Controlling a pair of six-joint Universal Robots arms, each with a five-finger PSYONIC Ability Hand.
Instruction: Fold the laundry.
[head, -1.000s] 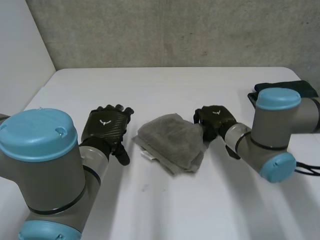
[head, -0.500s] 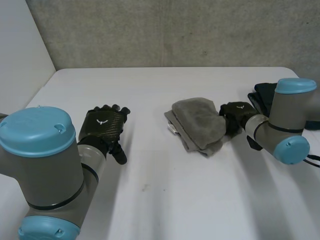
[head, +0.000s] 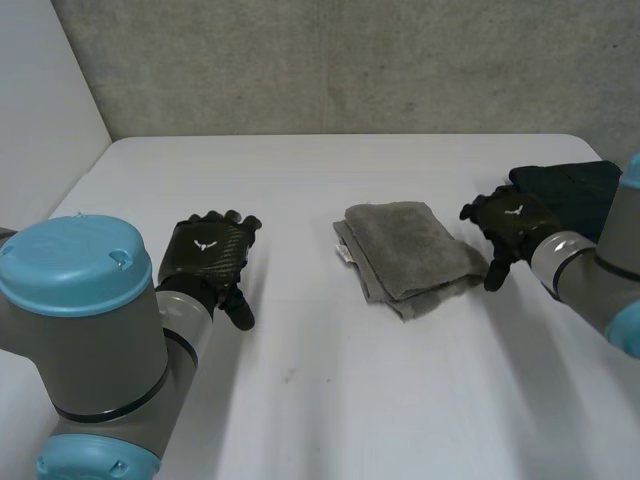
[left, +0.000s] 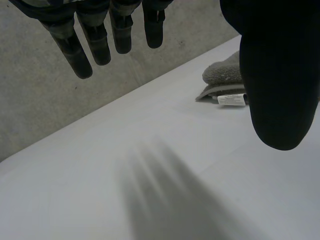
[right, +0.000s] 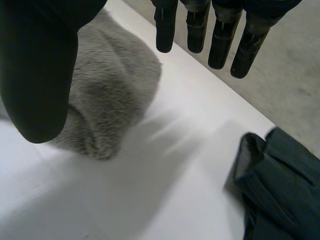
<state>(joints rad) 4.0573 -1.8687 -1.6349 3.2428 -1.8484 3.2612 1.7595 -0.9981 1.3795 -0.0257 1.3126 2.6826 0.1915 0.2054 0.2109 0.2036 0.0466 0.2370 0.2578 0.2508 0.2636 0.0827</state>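
Mid-table, right of centre: a folded grey towel (head: 408, 258) lies flat in a thick stack, with its white label (head: 346, 256) on the edge facing the left hand (head: 208, 255). Right hand (head: 512, 228) is just beside the opposite edge, fingers straight and spread, holding nothing; contact unclear. Left hand is well apart over bare table (head: 300, 400), fingers extended, empty. A dark folded garment (head: 575, 190) sits beyond the right hand.

Judgement: plush terry, so light, limp, grippy and not fragile. The layers would likely splay if lifted by one ply. Best hold is a pinch through all layers at the folded edge, or at two corners.
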